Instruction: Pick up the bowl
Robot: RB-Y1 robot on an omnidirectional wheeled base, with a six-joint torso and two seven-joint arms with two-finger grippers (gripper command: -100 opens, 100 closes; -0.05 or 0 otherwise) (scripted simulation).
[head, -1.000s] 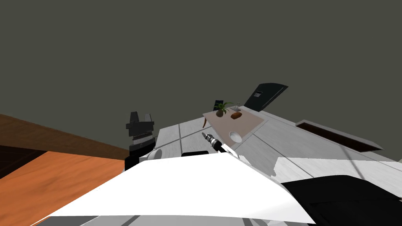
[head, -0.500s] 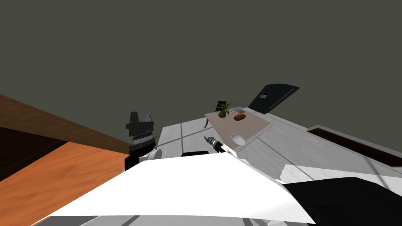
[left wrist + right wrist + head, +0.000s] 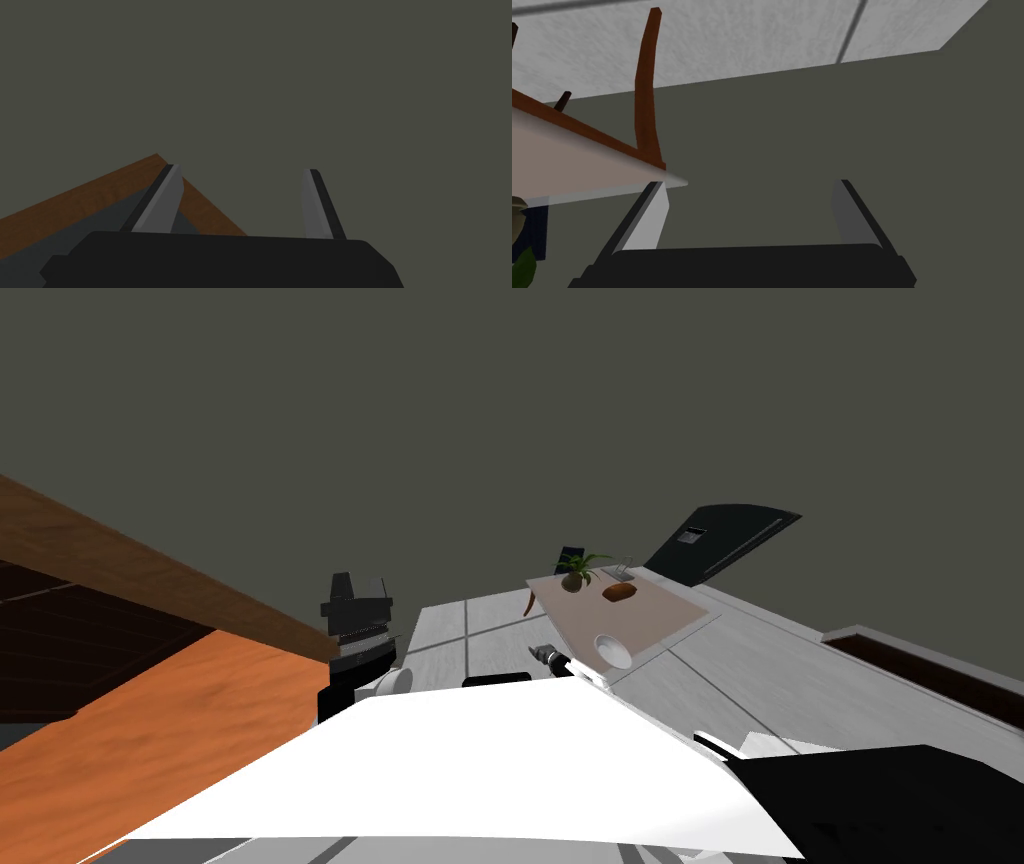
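Two grippers with fingers spread wide, left gripper [image 3: 242, 172] held up well apart from the table [image 3: 660, 613], right gripper [image 3: 749, 183] near a table corner, white bowl [image 3: 612, 648] on the table's near edge, potted plant [image 3: 575, 573] and brown loaf [image 3: 620, 592] beyond it

Pinkish table [image 3: 662, 614] holds potted plant [image 3: 576, 574], brown lump [image 3: 620, 592]; orange wood surface [image 3: 150, 728] left; dark panel [image 3: 725, 538] behind.

The bowl [image 3: 612, 648] is white, round and shallow, sitting upright with its opening up on the pale brown counter [image 3: 655, 610], close to its near edge, well apart from the brown loaf [image 3: 620, 592] and potted plant [image 3: 575, 571].
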